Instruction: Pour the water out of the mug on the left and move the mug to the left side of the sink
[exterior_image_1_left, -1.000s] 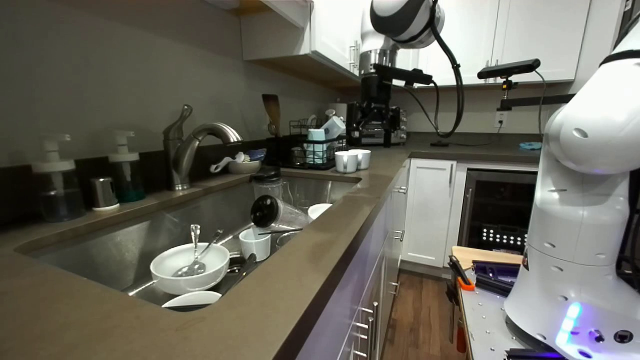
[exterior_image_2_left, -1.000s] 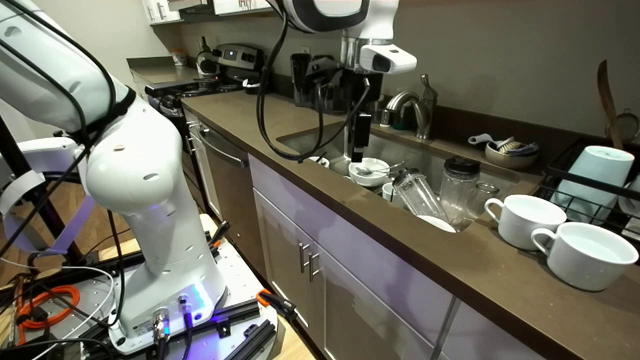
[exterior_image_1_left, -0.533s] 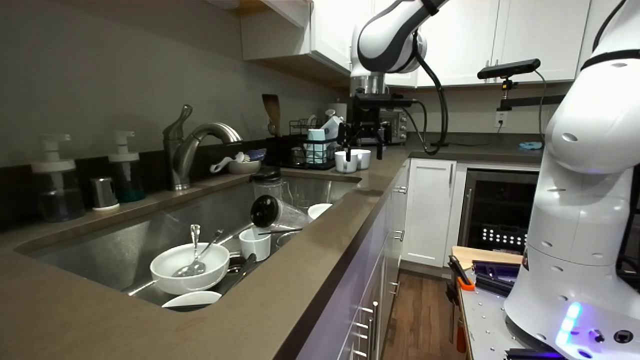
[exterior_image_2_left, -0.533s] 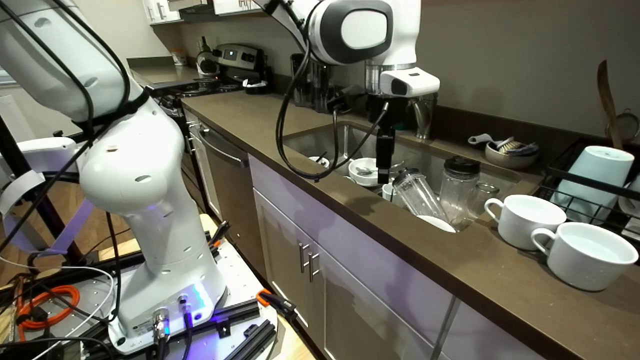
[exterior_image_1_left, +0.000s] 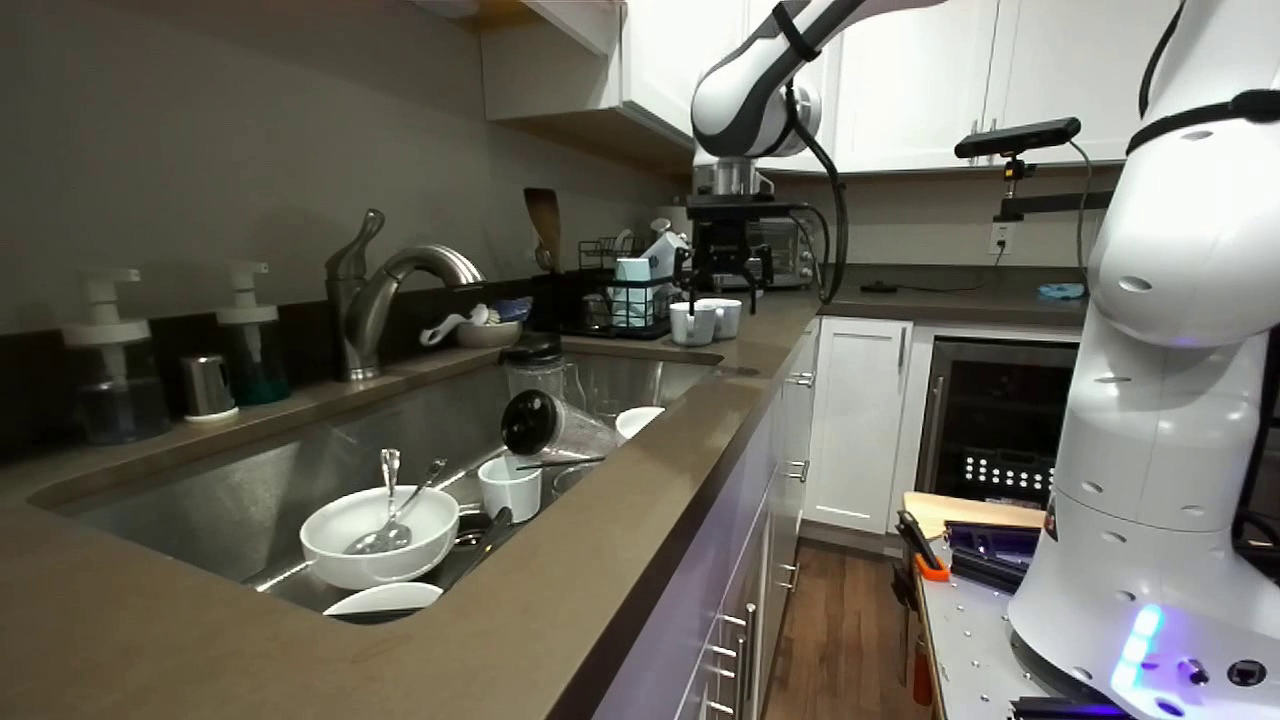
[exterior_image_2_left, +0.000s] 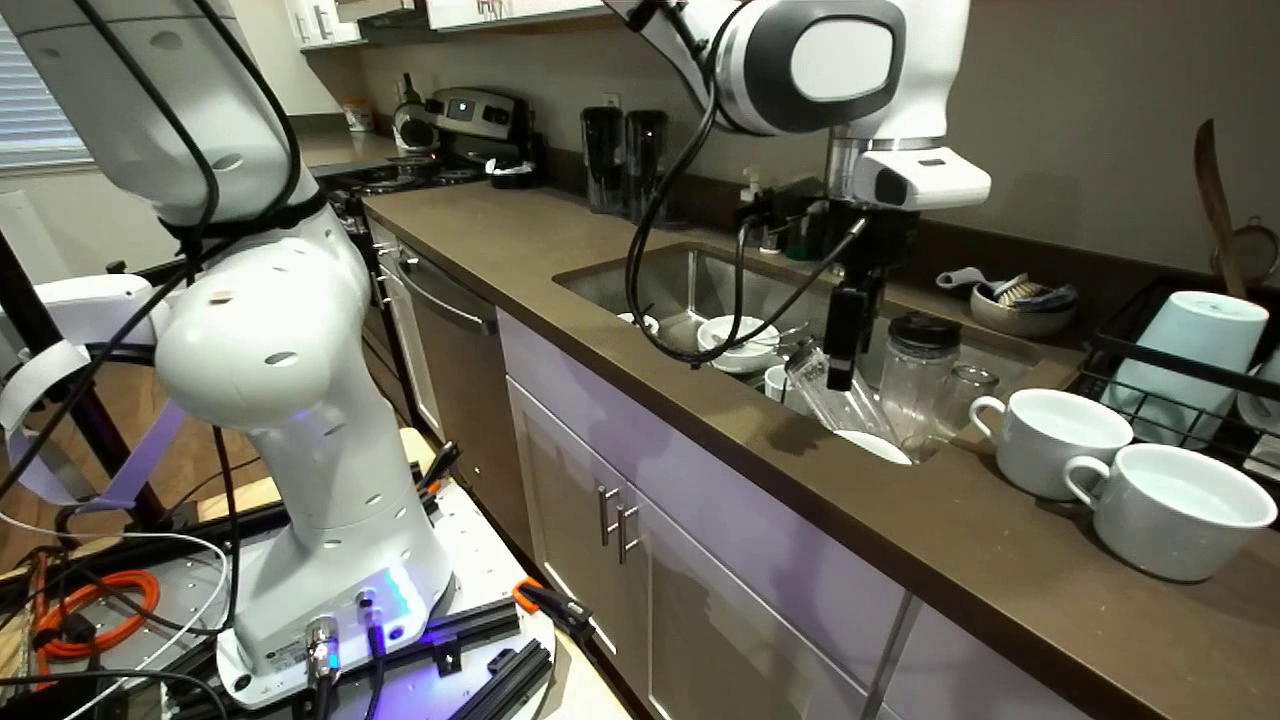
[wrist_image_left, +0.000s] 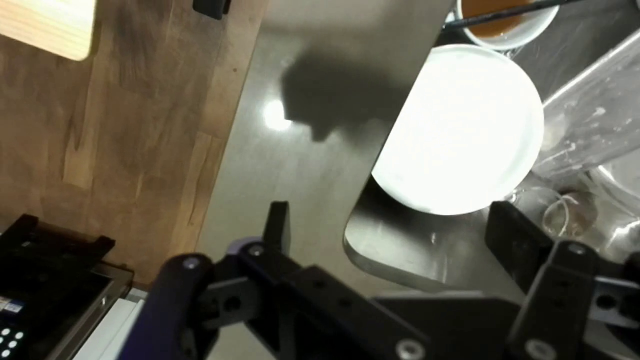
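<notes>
The gripper (wrist_image_left: 392, 235), jaws apart, hangs above the edge of the sink (wrist_image_left: 390, 247). In an exterior view, at the gripper's four o'clock, the mug (exterior_image_2_left: 1045, 450) stands upright on the counter (exterior_image_2_left: 980, 530), another mug (exterior_image_2_left: 1165, 525) just beside it.

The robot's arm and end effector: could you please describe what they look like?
The arm is glossy white with rounded segments, dark grey trim, black cables strapped along it and a blue light strip on its base. The end effector is black, with two jointed fingers and silvery screws.
</notes>
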